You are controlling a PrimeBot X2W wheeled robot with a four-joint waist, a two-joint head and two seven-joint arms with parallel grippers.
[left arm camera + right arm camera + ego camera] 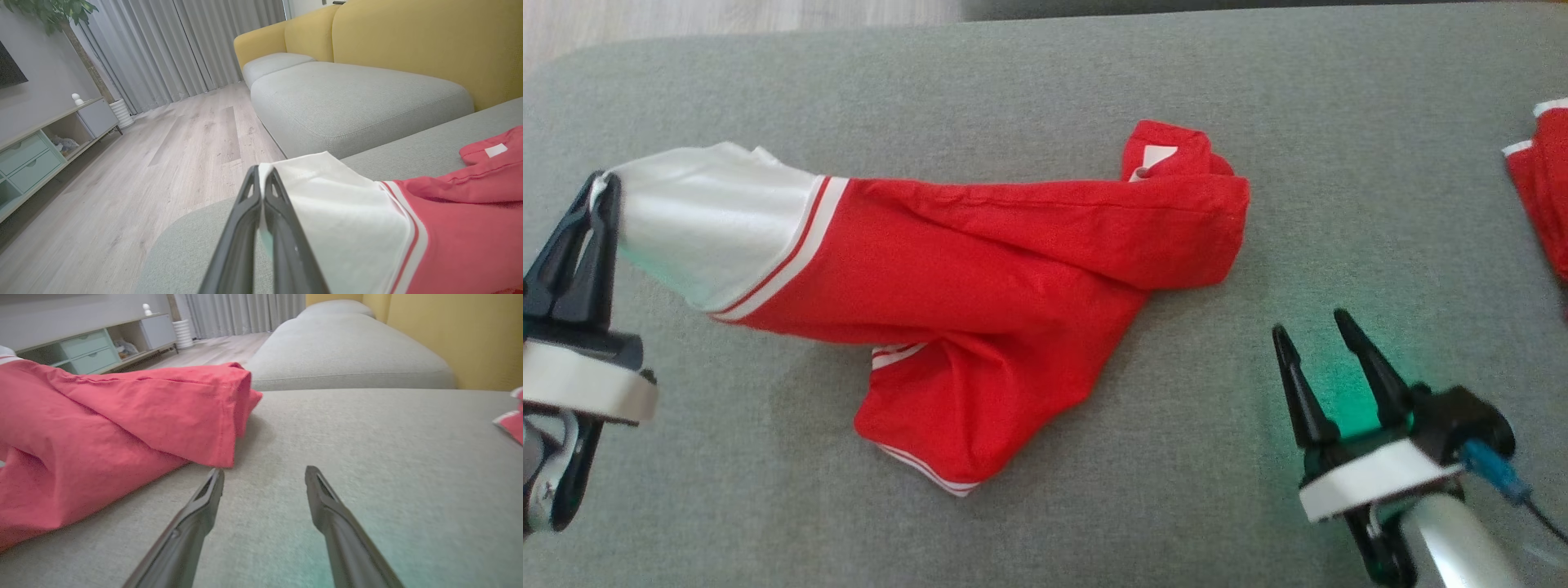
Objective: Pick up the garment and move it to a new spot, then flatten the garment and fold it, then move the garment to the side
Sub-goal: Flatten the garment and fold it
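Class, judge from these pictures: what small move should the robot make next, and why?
Probably bring the open right gripper over to the bunched red end of the garment: the left gripper pinches the white end, while the right holds nothing.

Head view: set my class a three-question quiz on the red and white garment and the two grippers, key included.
1. True or false: the right gripper is shut on the red and white fabric garment.
2. Which part does the left gripper pinch? A red body; B white end; C striped hem.
3. What lies at the grey fabric cushion's right edge?
Key: 1 false; 2 B; 3 another red garment with white trim.
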